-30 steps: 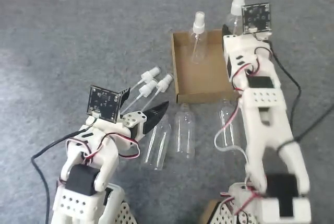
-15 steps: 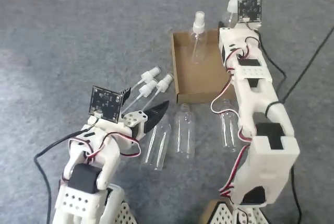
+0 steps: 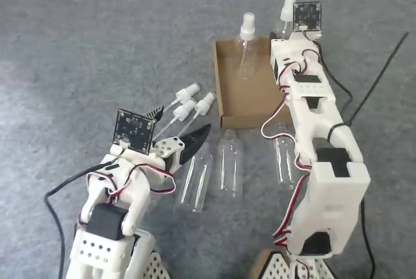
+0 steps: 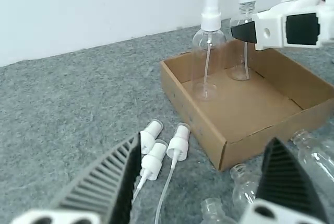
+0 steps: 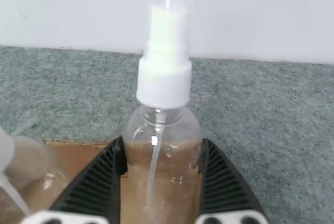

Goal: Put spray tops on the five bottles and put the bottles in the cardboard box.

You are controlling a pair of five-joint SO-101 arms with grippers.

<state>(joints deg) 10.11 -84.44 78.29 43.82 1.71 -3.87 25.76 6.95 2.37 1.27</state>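
"Since the right gripper [image 5: 162, 151] is out over the cardboard box [image 3: 218, 84], what has it got?"

"A capped bottle [image 5: 163, 112], upright, at the far corner of the box on that arm's side. The jaws are closed onto the clear body just under the shoulder, one on each flank. I can't quite say whether the base is down on the box floor. In the left wrist view it looks down, or very nearly."

"And the rest?"

"A second capped bottle [image 3: 246, 51] stands in the box by the far wall, near the held one. Three open bottles [image 3: 229, 165] lie on the table [image 3: 97, 51] at the near end of the box, necks toward it. Three spray tops [image 3: 188, 102] lie together on the side of the box toward the left arm, dip tubes trailing. The left gripper [image 4: 206, 139] hovers near them, jaws spread wide, holding nothing."

"How will these handle?"

"Light, I'd judge: thin clear plastic, and empty. The walls probably give under a hard squeeze, and the smooth round sides could slip or roll. A moderate grip across the body below the shoulder looks right. The tops are small, so I'd take them by the collar, not the thin tube, which would bend. A tall empty bottle tips easily, so it wants a gentle release."
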